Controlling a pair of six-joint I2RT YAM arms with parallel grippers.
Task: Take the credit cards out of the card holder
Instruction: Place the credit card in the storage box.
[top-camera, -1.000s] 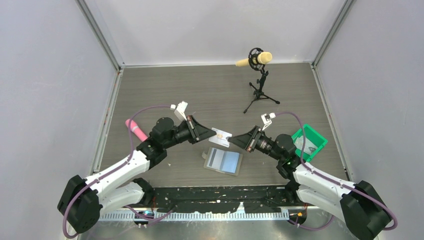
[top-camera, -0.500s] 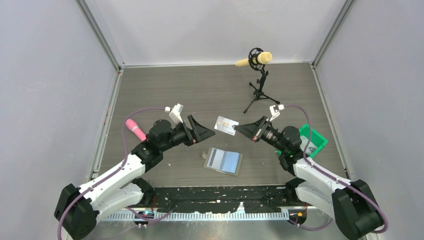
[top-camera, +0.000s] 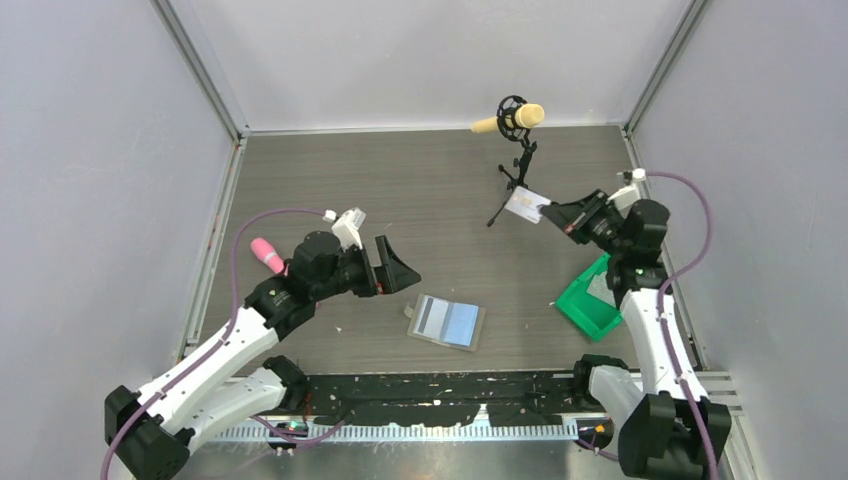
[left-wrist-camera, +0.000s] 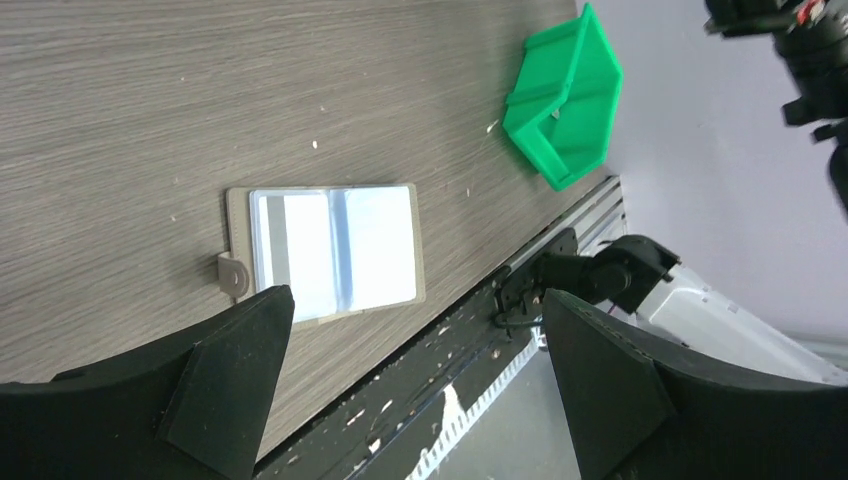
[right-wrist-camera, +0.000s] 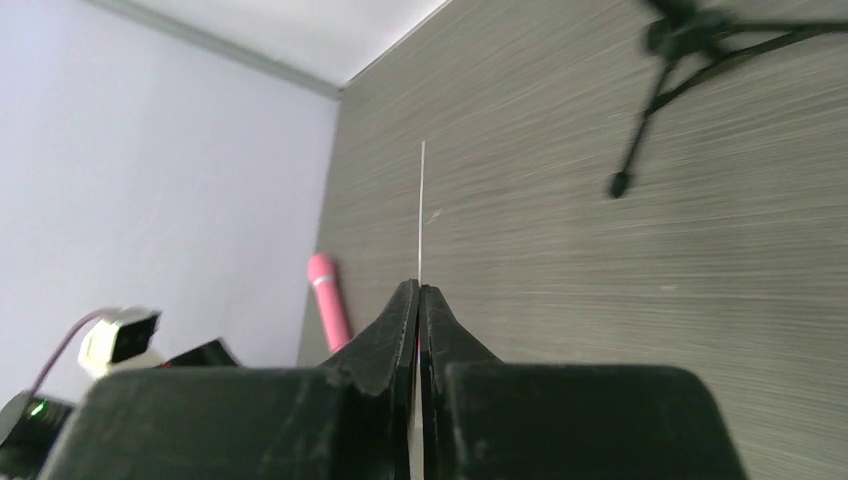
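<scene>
From above, the left claw (top-camera: 397, 268) hangs spread wide and grasps nothing, just left of the card holder (top-camera: 447, 322). The holder lies open and flat on the table (top-camera: 400, 180), near the front edge, between the two arms. The right claw (top-camera: 553, 212) is up at the far right, clenched on one pale card (top-camera: 527, 205) that it holds in the air in front of the microphone stand (top-camera: 518, 185). A green bin (top-camera: 585, 305) sits on the near right, under the right arm. A pink tube (top-camera: 264, 253) lies at the left.

The left wrist camera shows the two black fingers (left-wrist-camera: 235, 375) far apart with nothing between them. Beyond them lies the open card holder (left-wrist-camera: 330, 250), its blue and clear pockets facing up, and the green bin (left-wrist-camera: 565, 100) farther off.

The right wrist camera shows the fingertips (right-wrist-camera: 400, 320) pinched tight on the card (right-wrist-camera: 422, 215), seen edge-on as a thin white line. The pink tube (right-wrist-camera: 328, 300) lies on the table beyond.
</scene>
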